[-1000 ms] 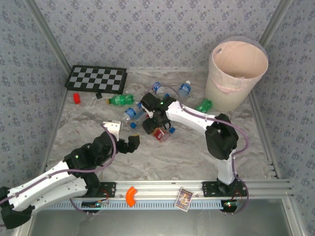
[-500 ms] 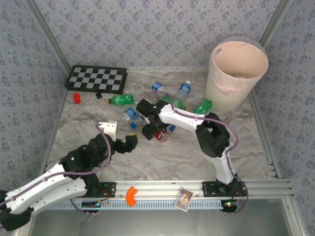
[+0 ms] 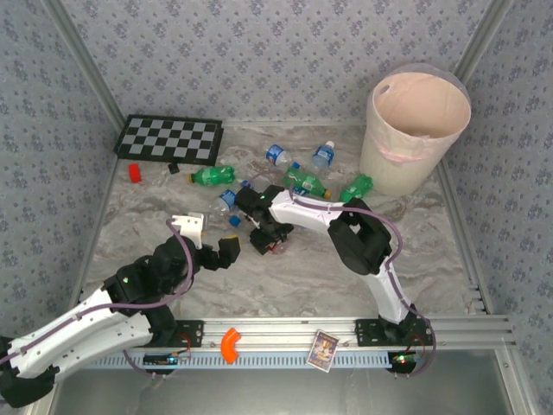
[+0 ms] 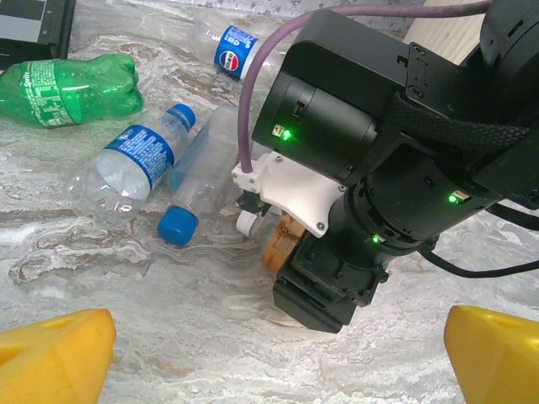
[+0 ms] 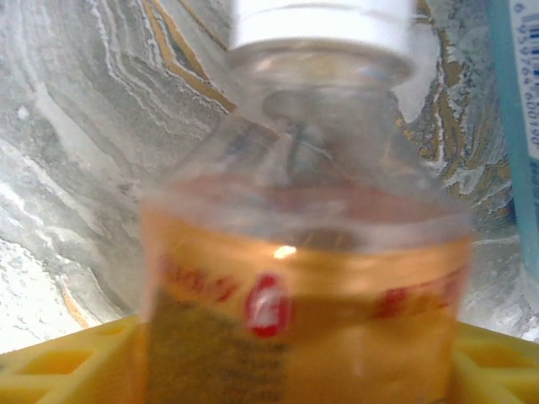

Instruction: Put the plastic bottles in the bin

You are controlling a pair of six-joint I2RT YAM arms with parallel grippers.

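My right gripper is low on the table and shut on a clear bottle with an orange-brown label and a white cap; this bottle pokes out from under the black wrist. Open and empty, my left gripper hovers just left of it, its yellow fingertips wide apart. Lying loose are a green bottle, blue-labelled bottles, and more green bottles. The pale pink bin stands upright at the far right.
A checkerboard lies at the far left with a small red block in front of it. A clear bottle with a blue cap lies beside the other bottles. An orange curved piece and a card rest on the front rail.
The right arm has come down over the orange-labelled bottle, uncovering a green bottle behind it. The left arm stayed put.
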